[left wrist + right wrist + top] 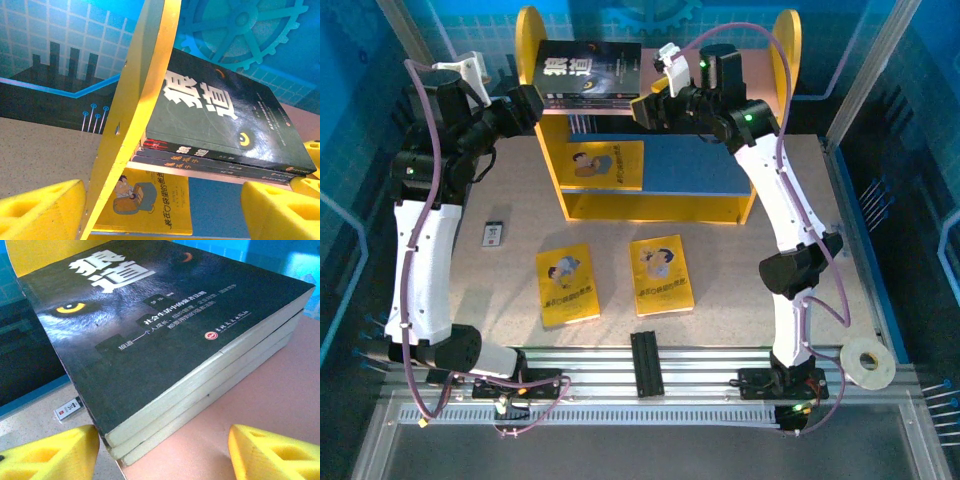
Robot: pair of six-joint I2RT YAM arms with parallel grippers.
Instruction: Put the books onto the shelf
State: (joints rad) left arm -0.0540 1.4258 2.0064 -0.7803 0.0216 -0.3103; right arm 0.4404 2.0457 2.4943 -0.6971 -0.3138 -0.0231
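- right gripper (164, 432): jaws apart, straddling a corner of the dark book stack (150, 340), not clamped
- left gripper (162, 192): jaws apart, either side of the left side panel (135, 115) of the shelf (552, 170)
- stack: three books lying flat on the pink upper board (260, 390), left end
- one yellow book (608, 165) on the blue lower board (690, 170)
- two loose yellow books (567, 285) (661, 275) flat on the table (740, 270), near side of the shelf
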